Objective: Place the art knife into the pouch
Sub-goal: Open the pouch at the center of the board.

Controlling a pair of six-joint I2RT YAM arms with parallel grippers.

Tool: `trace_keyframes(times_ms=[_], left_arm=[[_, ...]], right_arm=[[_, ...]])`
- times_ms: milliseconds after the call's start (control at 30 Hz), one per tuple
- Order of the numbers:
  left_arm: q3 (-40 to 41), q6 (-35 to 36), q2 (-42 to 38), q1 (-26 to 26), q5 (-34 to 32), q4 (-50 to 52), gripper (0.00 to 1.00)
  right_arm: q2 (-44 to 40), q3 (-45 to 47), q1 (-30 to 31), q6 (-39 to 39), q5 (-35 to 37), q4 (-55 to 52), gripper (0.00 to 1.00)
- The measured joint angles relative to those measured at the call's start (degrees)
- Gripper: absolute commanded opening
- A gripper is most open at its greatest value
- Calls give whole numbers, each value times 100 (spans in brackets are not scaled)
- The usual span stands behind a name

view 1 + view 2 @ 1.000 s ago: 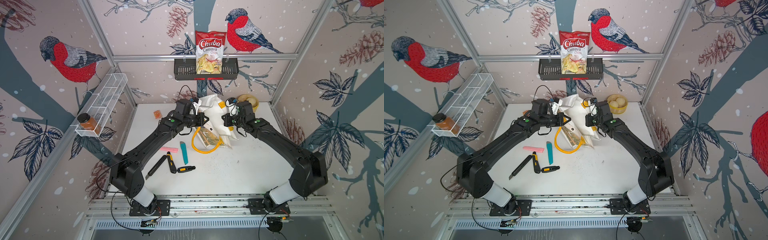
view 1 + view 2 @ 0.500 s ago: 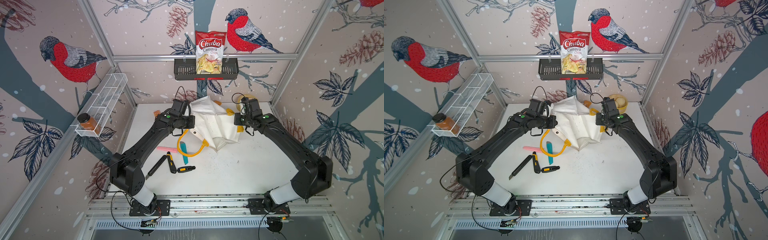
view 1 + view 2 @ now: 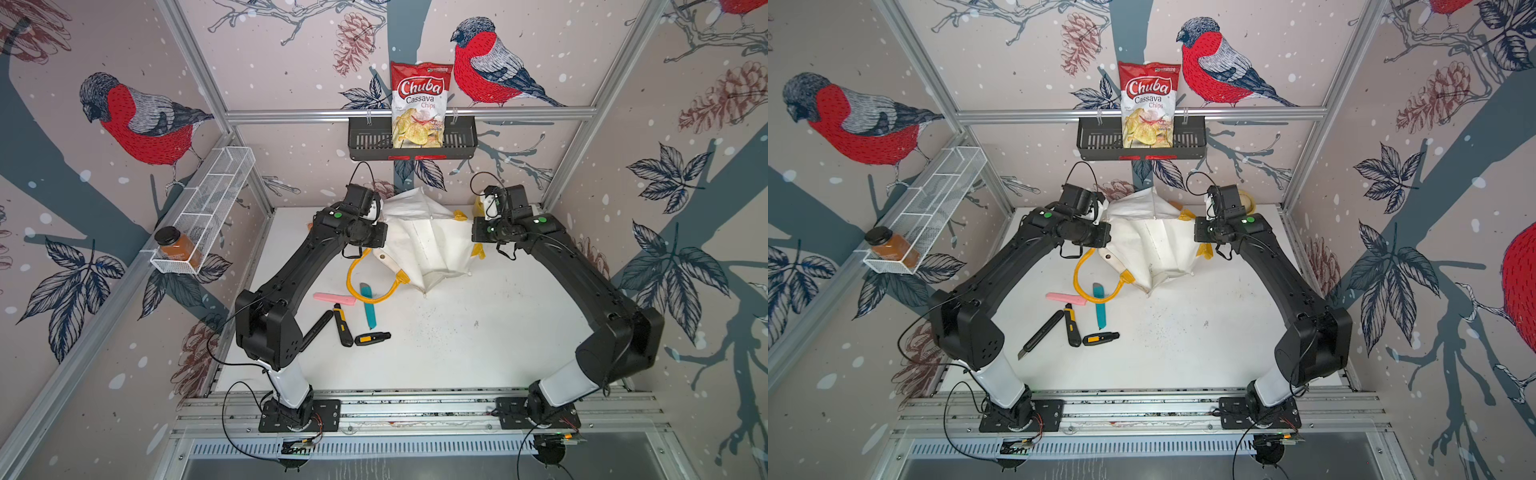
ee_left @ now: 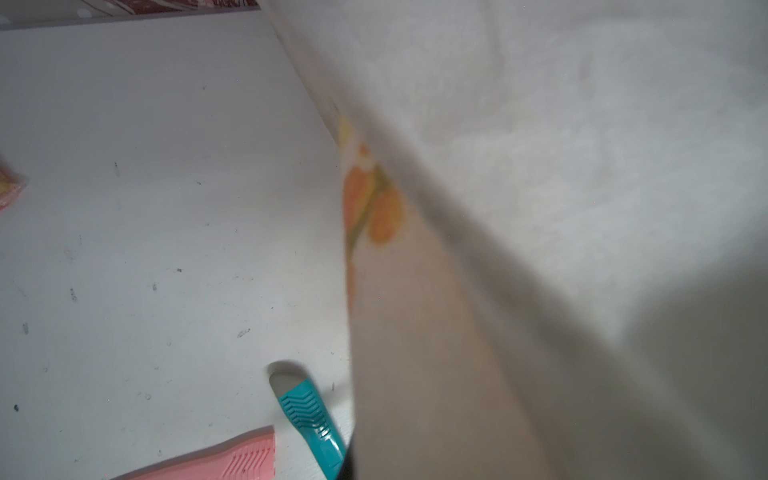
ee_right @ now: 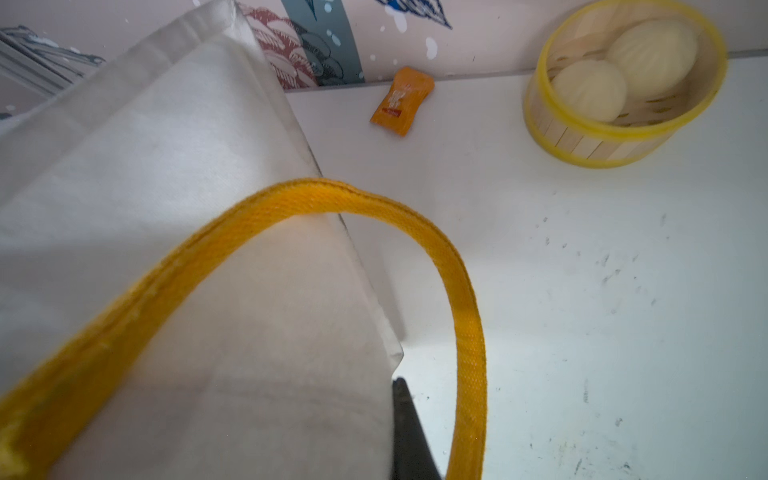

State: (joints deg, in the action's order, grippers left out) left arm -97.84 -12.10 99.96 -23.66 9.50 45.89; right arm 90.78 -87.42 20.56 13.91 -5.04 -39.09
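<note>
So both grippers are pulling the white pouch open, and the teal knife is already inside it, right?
Not quite. Both top views show the teal knife on the table, its tip under a yellow handle. The pouch is held between the left gripper and right gripper.

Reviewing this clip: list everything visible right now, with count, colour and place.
pouch: 1, white with yellow handles, table rear centre, both grippers shut on it
knives: 5; teal, pink, three black, table front-left of pouch
chips bag: 1, red-white, black wall basket
jar: 1, amber, white wire shelf
steamer basket: 1, yellow-rimmed, two pale buns, rear right
sachets: 2; orange by rear wall, orange-pink at table rear left
left gripper: black, pouch's left edge
right gripper: black, pouch's right edge
</note>
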Motion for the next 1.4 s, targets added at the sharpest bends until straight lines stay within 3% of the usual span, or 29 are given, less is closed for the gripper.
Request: trace_keyframes(times_ms=[233,300,533,667,800,1133,1400], left_arm=[[267,-297,-175,35,452,-649,65],[184,-299,-190,48,535,-820,69],[-428,-232,-17,407,-177,-855,70],[-369,-249,-122,551,197,-953,71],[33,-437,-433,501,866,-1349,71],[2035,-1073,-654,83,1305,-2009,71],[2258,-1714,-284,-273,1462,-2881,69]], right_arm=[[299,262,76,299,-1025,632,0],[396,273,57,442,-1392,852,0],[363,66,-2,640,-2044,1029,0],[243,136,-7,721,-2181,1069,0],[260,431,2,774,-2332,1283,0],[304,988,-24,1003,-2695,1875,0],[236,1145,-83,1023,-2800,2026,0]])
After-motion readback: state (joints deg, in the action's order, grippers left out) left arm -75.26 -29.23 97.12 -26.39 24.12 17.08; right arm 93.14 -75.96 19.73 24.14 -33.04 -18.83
